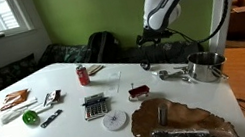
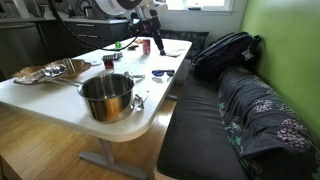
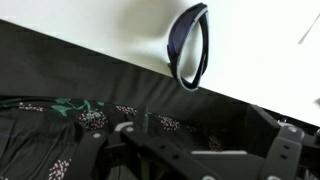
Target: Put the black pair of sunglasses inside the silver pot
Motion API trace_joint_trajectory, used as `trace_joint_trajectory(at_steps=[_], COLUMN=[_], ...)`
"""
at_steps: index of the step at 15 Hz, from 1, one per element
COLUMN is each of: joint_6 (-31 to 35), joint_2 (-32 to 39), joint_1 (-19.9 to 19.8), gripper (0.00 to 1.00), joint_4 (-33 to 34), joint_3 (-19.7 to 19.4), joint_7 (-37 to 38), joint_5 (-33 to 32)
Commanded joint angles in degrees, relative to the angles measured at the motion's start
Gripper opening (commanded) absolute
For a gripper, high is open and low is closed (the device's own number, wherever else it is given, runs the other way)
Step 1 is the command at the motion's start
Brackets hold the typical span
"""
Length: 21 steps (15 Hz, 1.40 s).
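The black pair of sunglasses, thin-framed with dark curved lenses, is seen lying on the smooth white table close to its edge, beside dark floral fabric. The silver pot, round, straight-sided shiny steel, is set well apart. The hand is held spread, gripping nothing

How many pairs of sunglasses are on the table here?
1. The black pair of sunglasses lies on the white table, close to its edge beside the bench seat. Another pair could be hidden from these views.
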Motion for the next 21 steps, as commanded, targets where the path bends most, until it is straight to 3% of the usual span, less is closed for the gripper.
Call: trace_joint_trajectory(at_steps=[1,5,7,16,17,21], joint_6=[-3.5,-9.0,-12.0,-29.9,-31.3,-31.0], joint_2=[11.7,18.8,21.0,22.5,22.5,17.8], joint_1=[-1.1,-2.5,-2.9,-3.8,-3.7,-3.5], gripper=[1.00,1.00,0.73,0.05,0.00,0.02], joint_4=[13.5,22.8,26.8,34.7,35.1,32.7], joint_3=[0.6,1.1,1.2,1.1,0.7,0.2], joint_7=[-1.7,-2.6,-2.9,-3.3,-2.8,-2.6], joint_5=[6.0,9.4,10.1,9.5,9.3,9.0])
